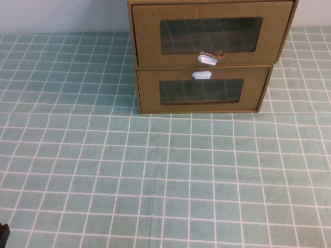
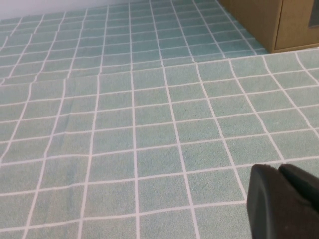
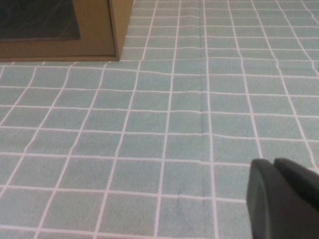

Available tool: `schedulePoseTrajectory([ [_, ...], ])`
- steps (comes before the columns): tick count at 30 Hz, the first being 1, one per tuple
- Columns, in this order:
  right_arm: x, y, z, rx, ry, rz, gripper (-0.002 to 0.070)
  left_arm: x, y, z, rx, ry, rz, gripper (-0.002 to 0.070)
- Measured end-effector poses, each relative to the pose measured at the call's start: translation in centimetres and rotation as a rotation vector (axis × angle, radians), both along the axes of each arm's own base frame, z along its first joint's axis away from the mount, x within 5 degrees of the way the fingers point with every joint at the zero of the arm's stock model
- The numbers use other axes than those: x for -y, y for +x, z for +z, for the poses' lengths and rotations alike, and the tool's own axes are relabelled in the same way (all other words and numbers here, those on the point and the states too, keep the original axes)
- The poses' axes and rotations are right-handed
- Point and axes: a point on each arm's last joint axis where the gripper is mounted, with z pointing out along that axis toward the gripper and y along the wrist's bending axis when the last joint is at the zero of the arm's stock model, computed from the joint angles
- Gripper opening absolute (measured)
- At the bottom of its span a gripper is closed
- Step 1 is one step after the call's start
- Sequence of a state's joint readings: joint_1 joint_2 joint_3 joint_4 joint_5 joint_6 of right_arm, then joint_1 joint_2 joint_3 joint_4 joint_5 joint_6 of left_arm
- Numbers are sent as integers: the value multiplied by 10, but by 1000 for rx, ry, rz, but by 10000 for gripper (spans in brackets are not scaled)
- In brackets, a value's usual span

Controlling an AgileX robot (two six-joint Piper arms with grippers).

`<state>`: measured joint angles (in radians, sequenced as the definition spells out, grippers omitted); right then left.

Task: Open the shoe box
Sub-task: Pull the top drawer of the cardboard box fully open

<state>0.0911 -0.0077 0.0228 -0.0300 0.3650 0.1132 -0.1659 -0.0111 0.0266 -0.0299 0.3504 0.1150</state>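
The shoe box (image 1: pixel 207 57) is a brown cardboard stack of two drawers at the back middle of the table. Each drawer front has a dark clear window. The upper drawer (image 1: pixel 209 33) carries a white handle (image 1: pixel 208 59) and the lower drawer (image 1: pixel 201 93) a white handle (image 1: pixel 201 75). Both fronts look closed. My left gripper (image 2: pixel 279 169) is shut, low over the cloth, far from the box corner (image 2: pixel 269 20). My right gripper (image 3: pixel 274 163) is shut too, well short of the box (image 3: pixel 60 30). Neither gripper holds anything.
A green cloth with a white grid (image 1: pixel 165 175) covers the whole table. A pale wall (image 1: pixel 62 15) rises behind the box. A small dark part (image 1: pixel 2 233) shows at the near left corner of the high view.
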Motion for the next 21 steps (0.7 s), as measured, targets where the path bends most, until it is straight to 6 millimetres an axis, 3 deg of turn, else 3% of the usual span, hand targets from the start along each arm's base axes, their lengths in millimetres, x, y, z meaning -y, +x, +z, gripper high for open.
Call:
schedulePoseTrajectory([
  [13, 1, 1, 2, 23, -25, -1, -14, 0, 0, 1, 12, 2, 1, -5],
  [17, 0, 3, 12, 142, -37, 4, -13, 0, 2, 9, 98, -12, 3, -5],
  [21, -1, 4, 33, 374, -99, 25, -13, 0, 4, 30, 327, -77, 12, -5],
])
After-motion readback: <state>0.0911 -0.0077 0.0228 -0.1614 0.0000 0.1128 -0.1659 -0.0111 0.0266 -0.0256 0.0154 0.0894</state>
